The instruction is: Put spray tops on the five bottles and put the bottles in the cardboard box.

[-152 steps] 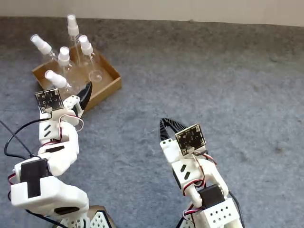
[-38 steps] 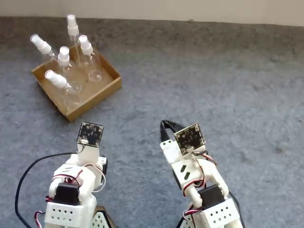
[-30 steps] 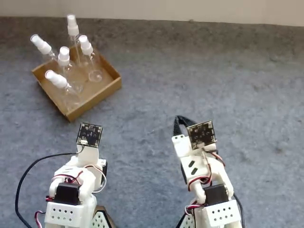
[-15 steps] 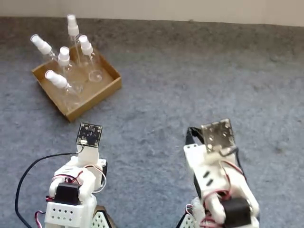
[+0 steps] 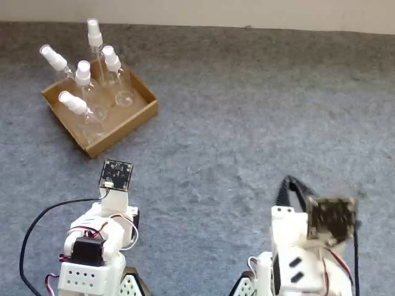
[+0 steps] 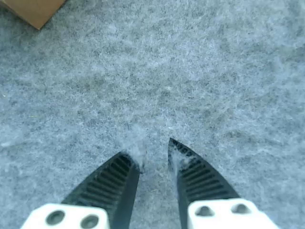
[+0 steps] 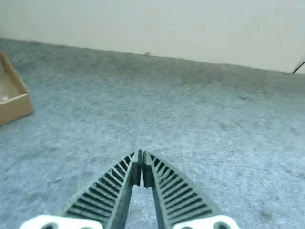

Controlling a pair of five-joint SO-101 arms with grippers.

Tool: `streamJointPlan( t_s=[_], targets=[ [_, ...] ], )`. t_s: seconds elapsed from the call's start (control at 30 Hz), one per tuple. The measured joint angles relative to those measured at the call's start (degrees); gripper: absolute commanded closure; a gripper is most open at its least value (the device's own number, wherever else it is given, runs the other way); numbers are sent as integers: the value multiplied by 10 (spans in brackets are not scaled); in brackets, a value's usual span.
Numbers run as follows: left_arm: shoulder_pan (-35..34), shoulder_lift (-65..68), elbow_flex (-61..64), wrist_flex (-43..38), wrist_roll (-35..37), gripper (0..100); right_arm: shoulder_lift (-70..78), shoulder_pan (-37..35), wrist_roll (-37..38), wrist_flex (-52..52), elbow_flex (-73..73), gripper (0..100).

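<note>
Right arm (image 5: 308, 253) has folded way back over the last second, sliding to the right, around 4 to 5 o'clock at the table's near edge. The left arm (image 5: 102, 228) had already backed off the box before that and hasn't budged since.

High view: the cardboard box (image 5: 126, 131) sits at 10 o'clock on the grey carpet (image 5: 247, 111). All five spray bottles (image 5: 83, 74) stand inside it with white tops on, a couple leaning a bit, propped by their neighbours and the box walls. The left arm is tucked in at 7 o'clock. Both arms are well apart from the box, which to me reads as parking because the job looks finished.

Left wrist view: the left gripper (image 6: 153, 155) hangs over bare carpet with its jaws a little apart and nothing between them. One corner of the box (image 6: 33, 9) peeks in, well apart from the fingertips.

Right wrist view: the right gripper (image 7: 142, 162) has its jaws pressed together, empty, and looks out across the carpet toward the pale wall (image 7: 167, 24). A corner of the box (image 7: 14, 102) shows far off. Tilted up like that, it looks tucked away rather than lined up for a grab.
</note>
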Motion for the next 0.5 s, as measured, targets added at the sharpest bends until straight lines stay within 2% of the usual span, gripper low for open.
streamJointPlan(
  t_s=[0.27, 0.5],
  targets=[
    [0, 0, 0, 0, 0, 965, -27, 12, 0, 2, -6, 994],
    [0, 0, 0, 0, 0, 965, -30, 14, 0, -100, 75, 994]
  ],
)
